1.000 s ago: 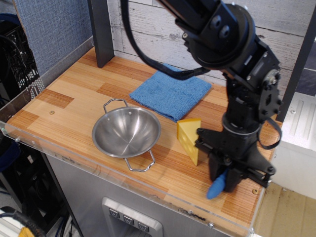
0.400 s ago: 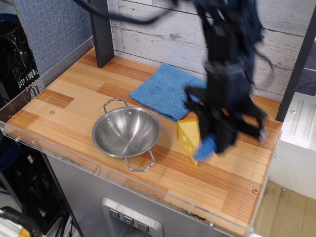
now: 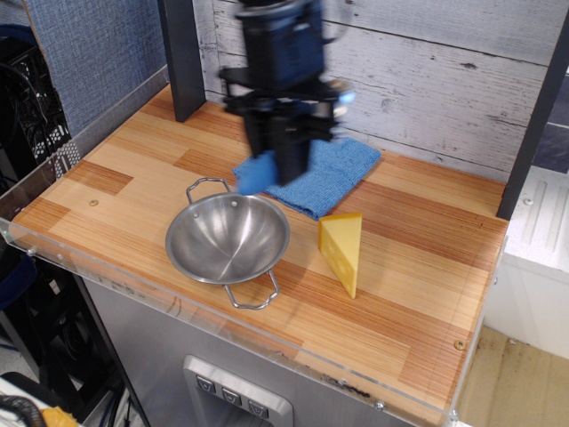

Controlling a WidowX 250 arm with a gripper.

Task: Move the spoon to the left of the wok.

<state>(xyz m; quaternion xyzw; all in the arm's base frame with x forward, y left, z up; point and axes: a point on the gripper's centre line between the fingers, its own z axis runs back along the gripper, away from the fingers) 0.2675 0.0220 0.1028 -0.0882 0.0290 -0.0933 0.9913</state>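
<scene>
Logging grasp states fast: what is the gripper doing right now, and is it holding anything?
Gripper: closed on the spoon, carried in the air above the wok's far rim.

We see bare table point(image 3: 124, 191) left of the wok point(image 3: 228, 237), open for a gripper to pass. Behind the wok lies a blue cloth point(image 3: 324, 178); right of the wok stands a cheese wedge point(image 3: 343, 250); far behind it, a dark post point(image 3: 182, 58).

glossy steel wok point(image 3: 228, 237), matt striped wood table point(image 3: 418, 267), nubbly blue cloth point(image 3: 333, 173), smooth yellow plastic cheese point(image 3: 343, 249).
</scene>
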